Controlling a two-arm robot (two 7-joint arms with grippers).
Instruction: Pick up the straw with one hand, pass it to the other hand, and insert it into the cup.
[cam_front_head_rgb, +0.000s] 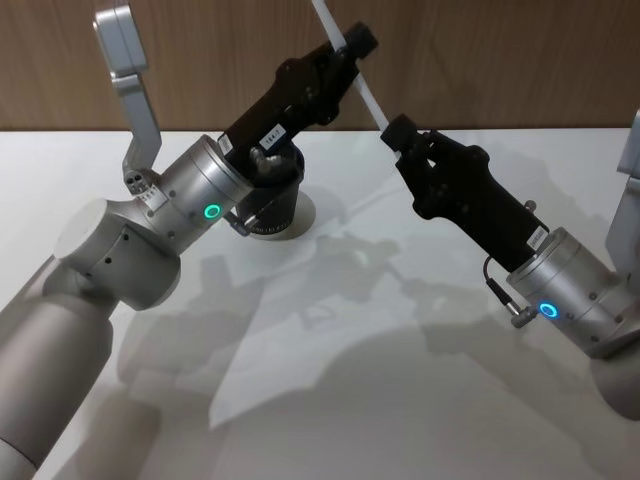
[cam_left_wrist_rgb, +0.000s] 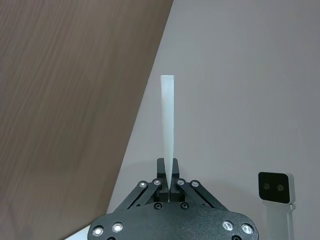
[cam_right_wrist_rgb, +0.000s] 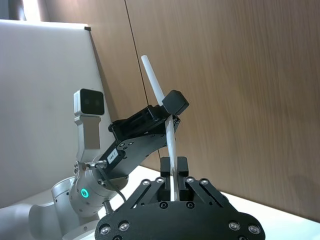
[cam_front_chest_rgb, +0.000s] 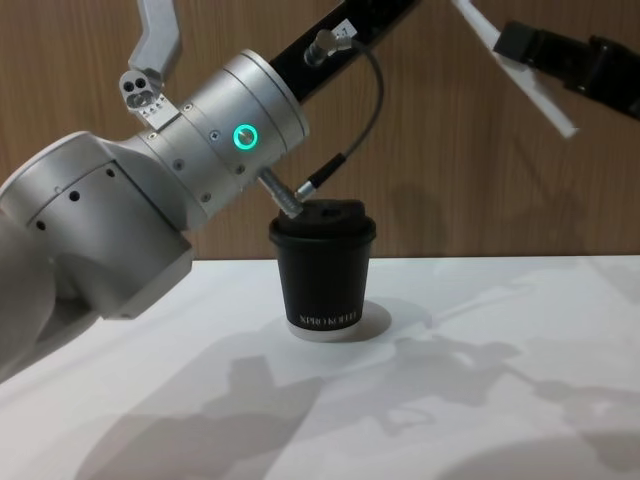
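The thin white straw (cam_front_head_rgb: 368, 98) hangs slanted in the air in front of the wood wall, held at two places. My left gripper (cam_front_head_rgb: 357, 42), on its silver wrist with the green ring, is shut on it partway along (cam_left_wrist_rgb: 167, 172); the straw (cam_left_wrist_rgb: 167, 115) sticks out beyond the fingers. My right gripper (cam_front_head_rgb: 398, 133) is shut on the straw's lower part (cam_right_wrist_rgb: 173, 170), and the left gripper (cam_right_wrist_rgb: 172, 106) sits just beyond it. The black lidded cup (cam_front_chest_rgb: 323, 275) stands upright on the table below the left wrist, partly hidden by it in the head view (cam_front_head_rgb: 270, 205).
The white table (cam_front_head_rgb: 350, 380) stretches out in front of the cup, with the wood wall (cam_front_chest_rgb: 450, 180) close behind it. A dark cable (cam_front_chest_rgb: 345, 150) from the left wrist loops down near the cup's lid. My left wrist camera (cam_right_wrist_rgb: 89, 102) stands on the left arm.
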